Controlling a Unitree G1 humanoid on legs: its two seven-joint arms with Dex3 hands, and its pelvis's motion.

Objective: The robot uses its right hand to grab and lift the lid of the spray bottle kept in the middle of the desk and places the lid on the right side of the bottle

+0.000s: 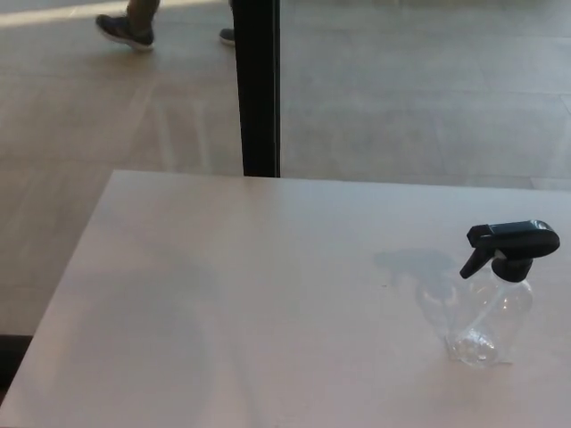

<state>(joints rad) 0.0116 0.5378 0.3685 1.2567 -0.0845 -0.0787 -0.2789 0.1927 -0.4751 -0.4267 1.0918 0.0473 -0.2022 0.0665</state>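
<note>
On the desk [223,294], from its bare left side across to the far right, stands 1 clear spray bottle [486,316] with its 1 black trigger lid [513,245] on top, so by my judgement nothing of the task is done: grabbing, lifting and placing all remain. Neither robot hand is in view, so I cannot tell their state; at the top left, 2 feet of a person [125,31] show on the floor.

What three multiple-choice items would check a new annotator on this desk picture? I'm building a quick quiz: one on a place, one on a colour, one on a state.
1. Where on the desk does the spray bottle stand?
A. left edge
B. right part
C. far left corner

2. What colour is the lid?
A. black
B. white
C. red

3. What is the lid's state?
A. lying on the desk
B. held by a hand
C. on the bottle

Key: B, it stands near the picture's right edge; A, the trigger head is black; C, it sits atop the clear bottle, no robot hand in view.
</note>
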